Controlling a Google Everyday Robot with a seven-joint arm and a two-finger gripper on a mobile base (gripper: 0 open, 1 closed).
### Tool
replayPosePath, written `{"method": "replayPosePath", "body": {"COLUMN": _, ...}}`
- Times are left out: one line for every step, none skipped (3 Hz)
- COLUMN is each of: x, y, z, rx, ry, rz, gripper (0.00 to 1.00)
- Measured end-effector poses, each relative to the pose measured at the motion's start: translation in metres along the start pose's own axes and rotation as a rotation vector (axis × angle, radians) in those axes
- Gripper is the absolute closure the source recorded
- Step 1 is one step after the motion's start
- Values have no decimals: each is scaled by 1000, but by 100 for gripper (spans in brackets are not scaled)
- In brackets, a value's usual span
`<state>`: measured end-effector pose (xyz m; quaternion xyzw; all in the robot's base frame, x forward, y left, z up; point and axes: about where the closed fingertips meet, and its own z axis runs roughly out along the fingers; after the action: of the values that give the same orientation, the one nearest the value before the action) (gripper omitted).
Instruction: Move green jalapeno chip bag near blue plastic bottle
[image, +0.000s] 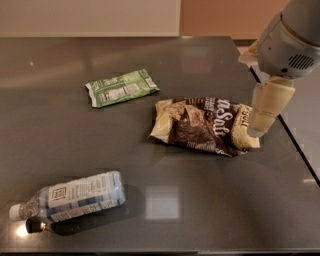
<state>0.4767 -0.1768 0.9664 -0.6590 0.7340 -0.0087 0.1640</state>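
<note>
The green jalapeno chip bag (122, 87) lies flat on the dark table (200, 210), toward the back and left of centre, with its white label panel facing up. The blue plastic bottle (72, 197) lies on its side at the front left, its white cap pointing left. My gripper (257, 127) hangs at the right, with its cream tip over the right end of the brown-and-cream chip bag (205, 125). It is far to the right of the green bag and holds nothing that I can see.
The brown-and-cream chip bag lies mid-table between my gripper and the green bag. The table's right edge (295, 140) runs just right of my gripper. A pale wall panel (90, 17) stands behind the table.
</note>
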Motion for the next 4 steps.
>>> {"method": "replayPosePath", "body": {"x": -32, "y": -26, "z": 22, "rx": -9, "ry": -62, "rz": -42, "gripper": 0}}
{"method": "replayPosePath", "body": {"x": -67, "y": -50, "z": 43, "rx": -25, "ry": -116, "rz": -76, "gripper": 0}}
{"method": "replayPosePath", "body": {"x": -103, "y": -71, "z": 67, "rx": -66, "ry": -148, "rz": -106, "gripper": 0}}
{"method": "replayPosePath", "body": {"x": -140, "y": -86, "z": 91, "rx": -100, "ry": -174, "rz": -129, "gripper": 0}}
